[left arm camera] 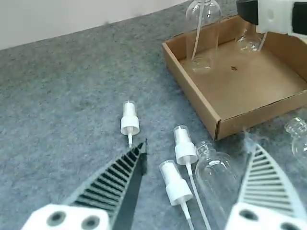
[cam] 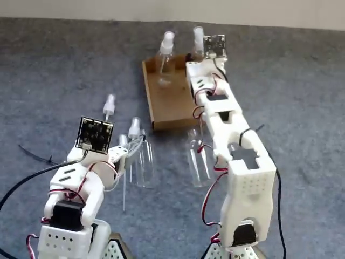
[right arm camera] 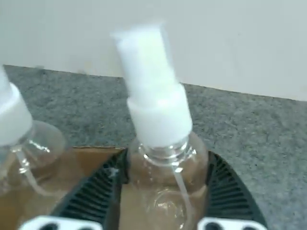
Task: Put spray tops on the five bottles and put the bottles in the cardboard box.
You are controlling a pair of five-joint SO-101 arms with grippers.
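white plastic spray top (right arm camera: 151, 72): blurred | capped clear plastic bottle (cam: 198, 38), 1 o'clock corner of brown cardboard box (cam: 164, 105): body hidden behind right arm (cam: 226, 116)

light: even, soft and moderately bright in all three views, no single hard source evident. shadows: faint and diffuse; a thin dark edge under the cardboard box (left arm camera: 249, 120) on the grey desk (left arm camera: 72, 110), a dull patch beneath the arms. glare: small pale highlights on the clear bottle (left arm camera: 218, 175) lying on the desk and on the capped bottle (right arm camera: 163, 191); its white spray top (right arm camera: 156, 100) very bright against the pale wall (right arm camera: 240, 43).
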